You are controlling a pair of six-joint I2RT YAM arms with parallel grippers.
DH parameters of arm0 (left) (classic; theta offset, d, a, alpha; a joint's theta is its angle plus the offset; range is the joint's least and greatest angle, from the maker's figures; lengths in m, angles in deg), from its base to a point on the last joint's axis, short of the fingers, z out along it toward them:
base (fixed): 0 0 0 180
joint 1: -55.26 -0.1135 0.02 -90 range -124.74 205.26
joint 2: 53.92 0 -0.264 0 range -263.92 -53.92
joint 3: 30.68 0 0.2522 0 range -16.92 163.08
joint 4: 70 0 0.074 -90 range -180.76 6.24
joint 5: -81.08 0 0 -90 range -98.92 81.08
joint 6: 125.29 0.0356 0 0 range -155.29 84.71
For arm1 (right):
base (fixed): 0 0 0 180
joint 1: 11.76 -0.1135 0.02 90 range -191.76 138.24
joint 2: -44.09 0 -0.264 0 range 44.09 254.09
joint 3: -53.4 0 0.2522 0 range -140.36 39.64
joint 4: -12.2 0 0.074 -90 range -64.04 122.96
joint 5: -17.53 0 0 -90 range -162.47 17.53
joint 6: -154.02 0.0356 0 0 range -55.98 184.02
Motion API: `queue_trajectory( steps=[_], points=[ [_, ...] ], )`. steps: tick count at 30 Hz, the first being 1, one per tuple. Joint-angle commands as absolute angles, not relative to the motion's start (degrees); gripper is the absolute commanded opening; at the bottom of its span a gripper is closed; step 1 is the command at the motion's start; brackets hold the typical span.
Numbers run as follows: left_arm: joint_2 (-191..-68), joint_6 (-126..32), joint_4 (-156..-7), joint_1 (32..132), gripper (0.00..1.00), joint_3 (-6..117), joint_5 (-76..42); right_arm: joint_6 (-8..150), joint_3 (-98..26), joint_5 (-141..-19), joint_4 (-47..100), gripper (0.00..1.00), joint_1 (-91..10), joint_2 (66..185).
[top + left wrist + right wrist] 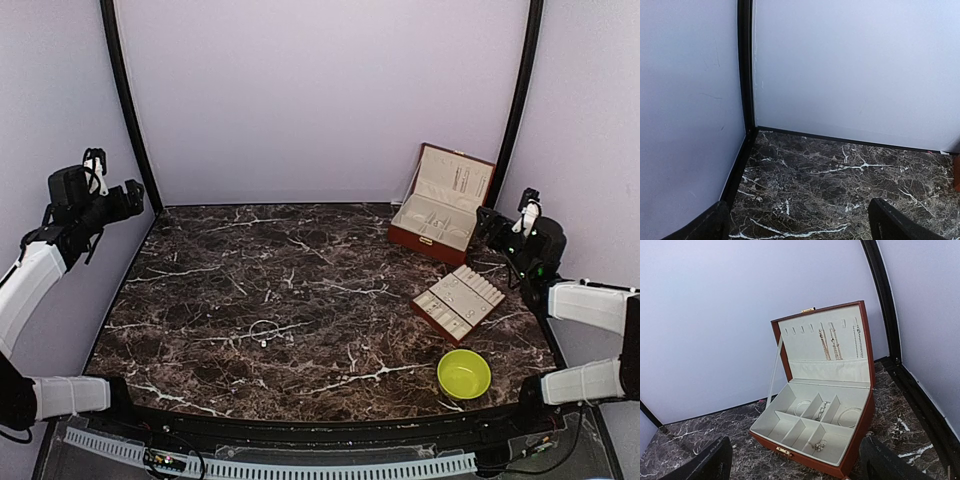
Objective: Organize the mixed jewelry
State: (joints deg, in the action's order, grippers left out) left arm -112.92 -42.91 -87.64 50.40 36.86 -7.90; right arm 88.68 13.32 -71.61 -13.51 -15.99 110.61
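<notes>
You have left gripper (132, 198) and right gripper (488, 222) open, empty. Approach chain (263, 329) steeply, pinch one strand against the table (340, 300), lift slowly.

A thin silvery chain (263, 327) lies flat in a loose round loop on the dark marble table (200, 280), left of centre, towards the near edge. A tiny silvery piece (262, 343) sits just beside its near side, too small to identify.
</notes>
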Motion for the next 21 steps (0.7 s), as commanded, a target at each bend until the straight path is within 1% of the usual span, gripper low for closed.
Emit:
queue_trajectory(
  steps=[1,10,18,21],
  points=[
    [-112.1,-42.3,-85.9,50.6,0.99,36.0,-8.8,89.7,12.6,-71.3,-15.4,0.9,-16.0,108.8],
    [-111.6,-42.7,-85.3,50.5,0.99,35.6,-10.5,90.3,11.9,-69.4,-12.7,0.9,-16.0,107.8],
    [-112.7,-42.8,-87.6,50.5,0.99,34.9,-4.8,91.5,11.0,-66.7,-6.8,0.89,-16.0,106.8],
    [-113.7,-42.5,-88.1,50.5,0.99,35.0,-5.6,88.9,9.1,-67.3,-1.9,0.89,-16.0,106.6]
  ],
)
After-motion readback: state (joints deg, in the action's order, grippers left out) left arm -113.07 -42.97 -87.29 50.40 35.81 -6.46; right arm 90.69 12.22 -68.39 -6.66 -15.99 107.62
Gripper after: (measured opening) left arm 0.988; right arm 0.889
